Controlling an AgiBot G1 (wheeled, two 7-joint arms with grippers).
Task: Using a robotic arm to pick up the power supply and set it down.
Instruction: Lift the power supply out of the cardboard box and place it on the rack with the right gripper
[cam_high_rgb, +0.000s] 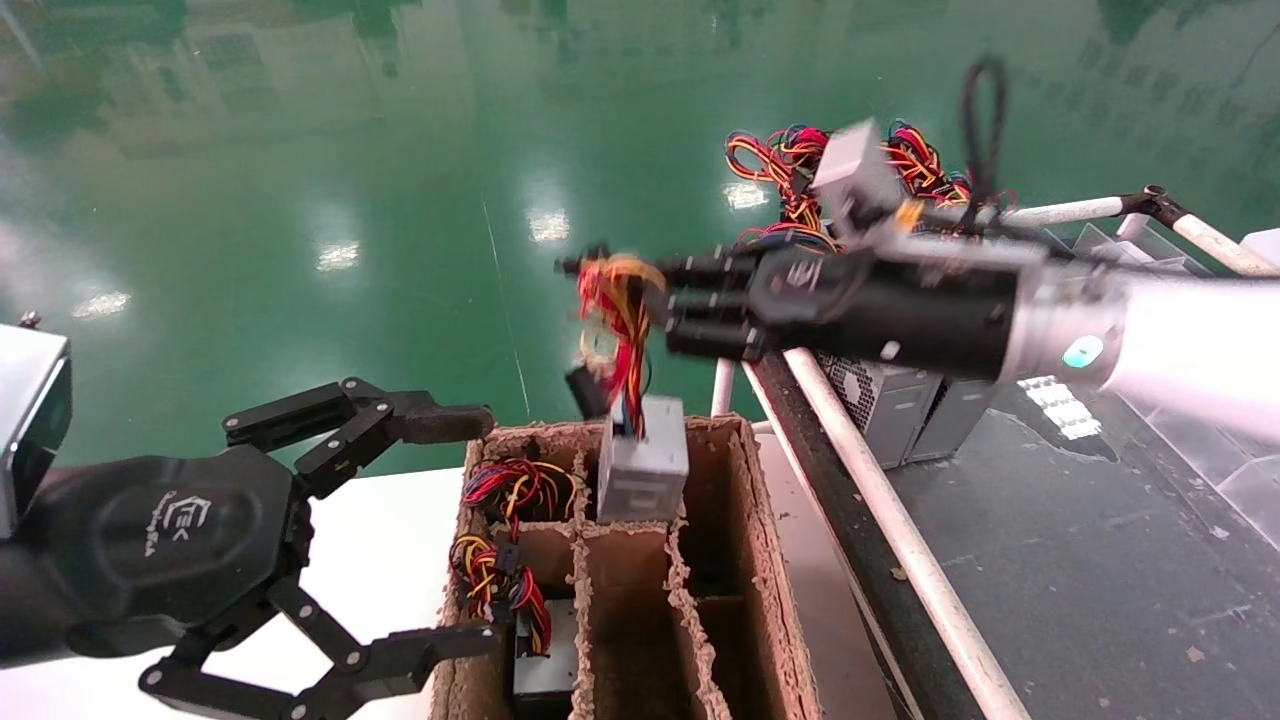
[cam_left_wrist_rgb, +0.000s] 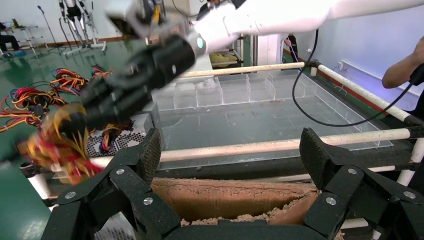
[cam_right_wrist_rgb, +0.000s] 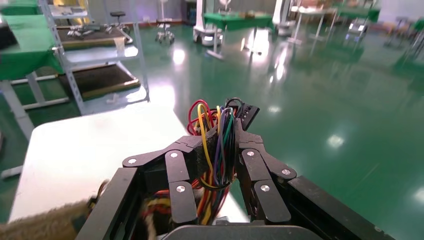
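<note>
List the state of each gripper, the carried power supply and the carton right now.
Right gripper: shut on the wire bundle.
Power supply: hanging by its wires, tilted, over the carton's far middle cell.
Left gripper: open, idle beside the carton.
Cardboard carton: open-topped, left cells hold units.

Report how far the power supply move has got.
Done: the right gripper has shut on the wire bundle. In hand: the power supply hangs from it, tilted, partly above the cardboard divider box. Left: setting it down. The left gripper waits open beside the box.
</note>
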